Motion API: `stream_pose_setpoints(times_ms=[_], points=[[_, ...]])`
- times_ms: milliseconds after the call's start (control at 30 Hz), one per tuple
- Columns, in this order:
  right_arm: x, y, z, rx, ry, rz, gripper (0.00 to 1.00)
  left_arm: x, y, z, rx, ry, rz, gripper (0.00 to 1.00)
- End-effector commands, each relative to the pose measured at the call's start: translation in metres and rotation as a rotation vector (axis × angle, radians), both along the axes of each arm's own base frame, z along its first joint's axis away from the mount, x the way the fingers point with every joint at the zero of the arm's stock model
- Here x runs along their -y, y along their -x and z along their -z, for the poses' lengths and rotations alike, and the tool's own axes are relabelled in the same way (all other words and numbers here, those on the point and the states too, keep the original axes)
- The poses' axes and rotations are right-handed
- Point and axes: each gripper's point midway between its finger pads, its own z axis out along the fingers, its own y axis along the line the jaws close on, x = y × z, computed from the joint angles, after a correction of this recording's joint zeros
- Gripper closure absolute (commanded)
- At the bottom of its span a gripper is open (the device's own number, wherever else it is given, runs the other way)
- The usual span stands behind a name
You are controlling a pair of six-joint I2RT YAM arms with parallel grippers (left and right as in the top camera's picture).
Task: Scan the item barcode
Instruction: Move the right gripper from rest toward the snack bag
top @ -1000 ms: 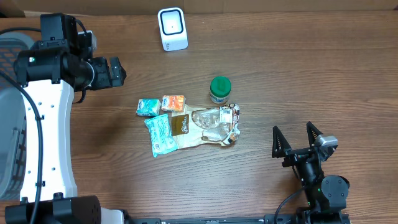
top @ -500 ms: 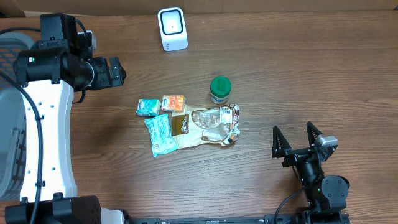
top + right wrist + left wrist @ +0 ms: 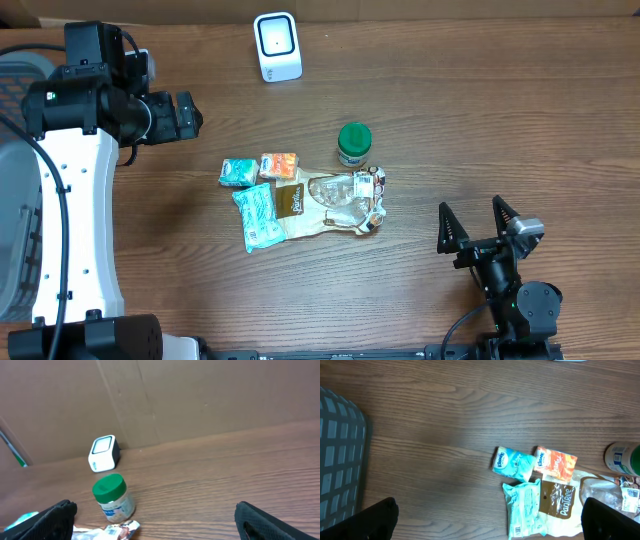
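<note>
While both pincers stand spread wide with nothing between their fingers, the right gripper (image 3: 469, 208) sits at the table's (image 3: 520, 100) near right and the left gripper (image 3: 488, 510) hangs over its left side. Mid-table lie a teal tissue pack (image 3: 238, 172), an orange pack (image 3: 279, 165), a teal packet (image 3: 259, 216) and a brown-and-clear bag (image 3: 335, 205), all touching; a green-lidded jar (image 3: 353, 143) stands just beside them. The white scanner (image 3: 277, 46) stands at the far edge.

Wide gap btw scanner (image 3: 277, 46) & jar (image 3: 354, 143); packets (image 3: 290, 200) hug bag.

White scanner (image 3: 277, 46) upright, 5 items (image 3: 300, 200) clustered nearby
</note>
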Motion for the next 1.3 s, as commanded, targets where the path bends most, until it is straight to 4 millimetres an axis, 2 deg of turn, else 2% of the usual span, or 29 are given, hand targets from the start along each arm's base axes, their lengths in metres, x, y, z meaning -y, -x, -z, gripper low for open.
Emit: stream_pose_setpoints(times_ms=[0,200,467,600,800,1033,1200,1267], points=[[-0.015,0.003,-0.003,0.011,-0.046,-0.087,0.0,0.003,-0.002,-0.012,0.038,0.001,0.02,0.0],[-0.035,0.016,-0.029,0.021,-0.046,-0.217,0.0,0.003,-0.002,-0.012,0.038,0.001,0.02,0.01],[-0.039,0.027,-0.081,-0.082,-0.058,-0.24,0.0,0.003,-0.002,-0.012,0.038,0.001,0.02,0.0],[-0.056,0.026,-0.104,-0.184,-0.077,-0.344,0.0,0.003,-0.002,-0.012,0.038,0.001,0.02,0.0],[-0.077,0.017,-0.107,-0.363,-0.13,-0.484,0.0,0.003,-0.002,-0.012,0.038,0.001,0.02,0.0],[-0.102,0.012,-0.121,-0.543,-0.225,-0.665,0.0,0.003,-0.002,-0.012,0.038,0.001,0.02,0.0],[-0.101,0.01,-0.121,-0.709,-0.245,-0.647,0.0,0.003,-0.002,-0.012,0.038,0.001,0.02,0.0],[-0.093,0.008,-0.114,-0.796,-0.237,-0.579,0.0,0.003,-0.002,-0.012,0.038,0.001,0.02,0.0]])
